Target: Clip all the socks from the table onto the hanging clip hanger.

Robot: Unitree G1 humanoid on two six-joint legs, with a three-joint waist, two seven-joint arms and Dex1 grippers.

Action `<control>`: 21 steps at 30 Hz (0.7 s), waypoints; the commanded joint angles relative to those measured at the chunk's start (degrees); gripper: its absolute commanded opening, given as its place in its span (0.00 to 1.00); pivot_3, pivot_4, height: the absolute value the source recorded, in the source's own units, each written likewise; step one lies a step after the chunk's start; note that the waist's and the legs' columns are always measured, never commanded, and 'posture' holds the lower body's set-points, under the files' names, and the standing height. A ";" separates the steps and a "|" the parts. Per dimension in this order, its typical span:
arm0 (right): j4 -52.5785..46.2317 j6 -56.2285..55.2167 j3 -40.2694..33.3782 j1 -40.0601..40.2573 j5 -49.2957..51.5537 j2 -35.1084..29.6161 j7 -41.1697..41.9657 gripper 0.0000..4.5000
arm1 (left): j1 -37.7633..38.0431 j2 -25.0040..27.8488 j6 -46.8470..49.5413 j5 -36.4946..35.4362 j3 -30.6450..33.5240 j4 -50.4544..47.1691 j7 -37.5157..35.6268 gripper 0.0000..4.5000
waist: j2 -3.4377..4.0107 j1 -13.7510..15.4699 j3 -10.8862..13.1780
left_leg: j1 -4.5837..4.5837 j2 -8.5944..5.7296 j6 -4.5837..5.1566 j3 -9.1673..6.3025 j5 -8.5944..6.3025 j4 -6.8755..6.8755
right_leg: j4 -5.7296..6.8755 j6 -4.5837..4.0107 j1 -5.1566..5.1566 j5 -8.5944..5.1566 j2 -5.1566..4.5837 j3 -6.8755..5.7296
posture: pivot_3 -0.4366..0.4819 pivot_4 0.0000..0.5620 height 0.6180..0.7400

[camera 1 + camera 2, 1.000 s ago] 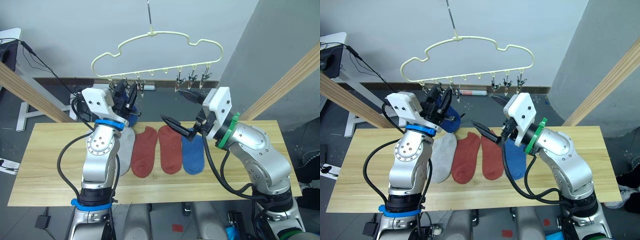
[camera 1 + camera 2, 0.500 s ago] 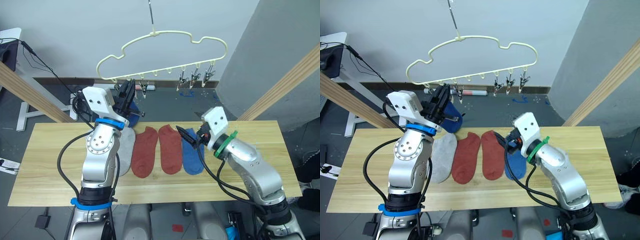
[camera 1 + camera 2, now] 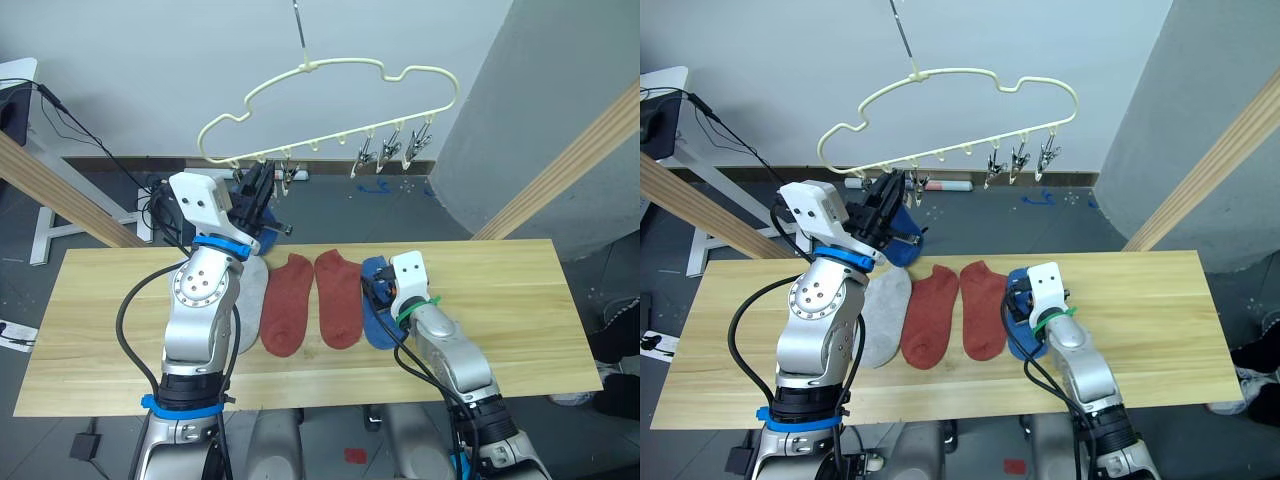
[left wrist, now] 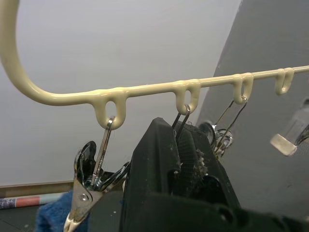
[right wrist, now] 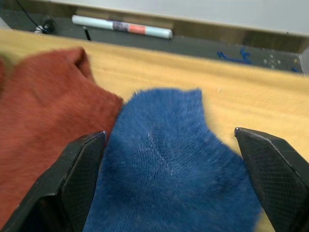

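1. The clip hanger hangs by its metal hook above the table's far edge, tilted so that its right end sits higher, with small metal clips dangling along its lower bar.
2. The left pincer is raised to the left part of that bar, clenched on one of the clips there, while a blue sock hangs from the clip to its left; in the left wrist view its black fingers sit right below a clip loop.
3. On the table, near the middle, four socks lie side by side: a light grey sock, two rust red socks, and a second blue sock.
4. The right pincer is down over this second blue sock, its fingers spread wide on either side of it, released and gripping nothing.
5. The second blue sock touches the neighbouring red one.
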 commanded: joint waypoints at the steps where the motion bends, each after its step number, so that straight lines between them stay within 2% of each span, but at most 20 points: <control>1: 3.29 -2.93 -1.84 0.18 -0.16 1.14 -1.12 0.70 | -0.10 0.12 0.51 -0.88 -0.02 -2.03 -0.34 0.00 | 0.00 0.02 0.00 | 0.00 0.00 0.00 0.00 0.00 0.00 | 0.00 0.00 0.01 0.00 0.00 0.00 | 0.45 0.69 0.68; 9: 1.37 -4.10 -1.14 2.58 -1.23 0.07 0.89 0.03 | 0.28 1.10 4.07 -3.80 1.42 -3.33 -1.17 0.00 | 0.00 0.04 0.00 | 0.02 0.01 0.01 -0.01 -0.01 0.00 | 0.02 0.00 0.02 0.00 0.00 0.00 | 0.45 0.69 0.68; 15: -8.61 -5.79 5.00 2.15 -2.45 -4.92 9.86 0.01 | 0.20 3.19 11.40 -11.41 3.36 -5.97 -4.53 0.00 | 0.02 -0.09 0.02 | 0.03 0.00 0.00 0.02 0.00 -0.01 | 0.02 0.01 0.00 0.00 0.00 0.03 | 0.45 0.70 0.68; 21: -16.00 -6.98 11.28 -5.57 -0.93 -9.86 24.29 0.01 | -1.61 6.64 19.77 -20.44 6.56 -7.48 -7.63 0.00 | 0.01 -0.10 0.05 | 0.08 0.06 -0.01 -0.07 0.01 -0.04 | 0.06 0.01 0.02 0.00 0.13 -0.01 | 0.46 0.71 0.68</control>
